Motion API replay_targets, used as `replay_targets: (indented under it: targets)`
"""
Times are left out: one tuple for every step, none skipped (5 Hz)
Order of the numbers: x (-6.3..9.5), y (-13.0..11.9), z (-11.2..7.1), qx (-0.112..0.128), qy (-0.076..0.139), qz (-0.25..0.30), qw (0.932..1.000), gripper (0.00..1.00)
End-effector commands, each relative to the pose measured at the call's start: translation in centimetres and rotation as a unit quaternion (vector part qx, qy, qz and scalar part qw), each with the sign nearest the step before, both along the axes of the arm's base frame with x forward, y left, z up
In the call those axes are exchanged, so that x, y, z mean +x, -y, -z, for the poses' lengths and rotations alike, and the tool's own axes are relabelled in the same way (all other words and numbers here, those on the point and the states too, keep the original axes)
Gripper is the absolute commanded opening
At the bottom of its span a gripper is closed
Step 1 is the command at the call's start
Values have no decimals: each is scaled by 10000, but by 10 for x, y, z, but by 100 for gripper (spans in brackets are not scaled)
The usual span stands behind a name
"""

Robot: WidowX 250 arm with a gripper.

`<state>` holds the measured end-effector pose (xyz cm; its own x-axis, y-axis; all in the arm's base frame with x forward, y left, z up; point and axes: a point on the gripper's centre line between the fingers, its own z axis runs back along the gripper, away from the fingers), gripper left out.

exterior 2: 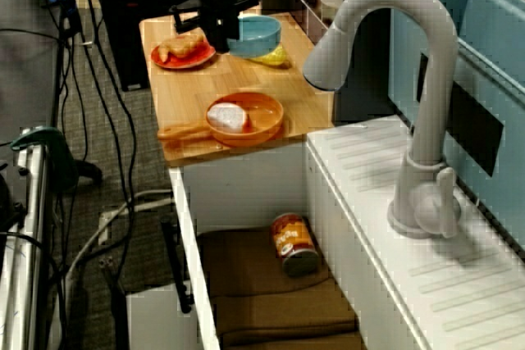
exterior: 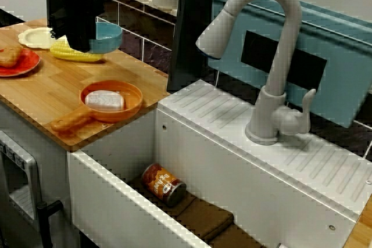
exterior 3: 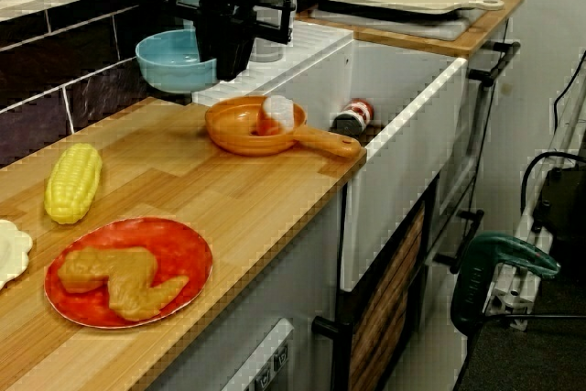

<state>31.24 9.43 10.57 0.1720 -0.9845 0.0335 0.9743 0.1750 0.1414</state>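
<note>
Fingers [exterior 3: 225, 63] indistinct at blue bowl [exterior 3: 170, 63] rim

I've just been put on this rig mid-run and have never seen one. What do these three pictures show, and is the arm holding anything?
It is a toy kitchen with one black robot arm. One view faces the faucet, one looks along from the sink end, and one looks along from the counter end.

The gripper is at the rim of a blue bowl by the back wall. It seems to hold the bowl, but its jaws are hidden, so I cannot be sure.

On the wooden counter are:
- a yellow corn cob
- a red plate with brown toy food
- an orange pan holding a white block

A can lies on its side in the sink.
</note>
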Motion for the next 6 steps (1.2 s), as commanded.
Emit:
replay_targets:
  targets:
    - [-17, 11, -28, -142, 267, 789, 9964, 0]
    - [-30, 24, -29, -218, 325, 1264, 9912, 0]
    - [-38, 40, -23, -217, 308, 1616, 9861, 0]
    - [-44, 52, -19, -266, 265, 1879, 9815, 0]
    - [-47, 65, -18, -306, 356, 1964, 9794, 0]
    - [-46, 82, -19, -322, 397, 2016, 9781, 0]
